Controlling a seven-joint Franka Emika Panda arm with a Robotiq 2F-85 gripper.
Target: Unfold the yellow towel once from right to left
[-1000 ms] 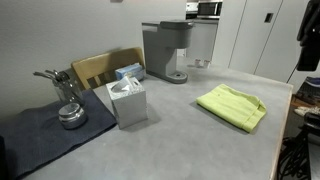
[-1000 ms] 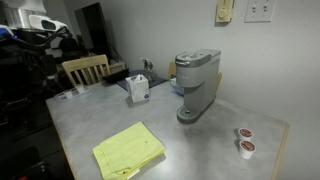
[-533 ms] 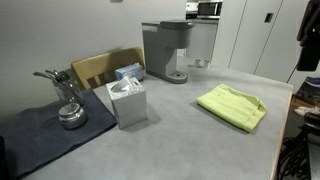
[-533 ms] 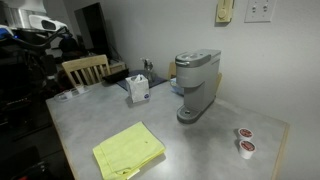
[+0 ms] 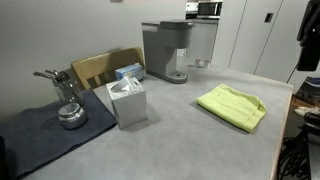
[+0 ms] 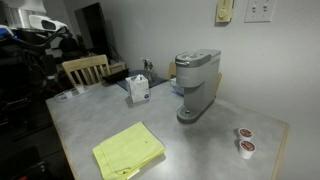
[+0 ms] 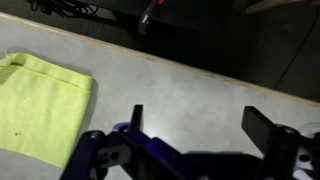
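Observation:
The yellow towel (image 5: 233, 105) lies folded flat on the grey table, near its edge; it also shows in an exterior view (image 6: 129, 151) and at the left of the wrist view (image 7: 38, 105). My gripper (image 7: 200, 120) is open and empty, its two dark fingers spread wide above bare table to the right of the towel, not touching it. Part of the arm shows at the upper left of the second exterior view.
A grey coffee machine (image 5: 165, 50) stands on the table (image 5: 180, 130). A tissue box (image 5: 127, 102) stands beside a dark grey mat (image 5: 45, 135) bearing a metal pot (image 5: 70, 115). A wooden chair (image 6: 85, 70) is at the table. Two small pods (image 6: 244, 140) lie near a corner.

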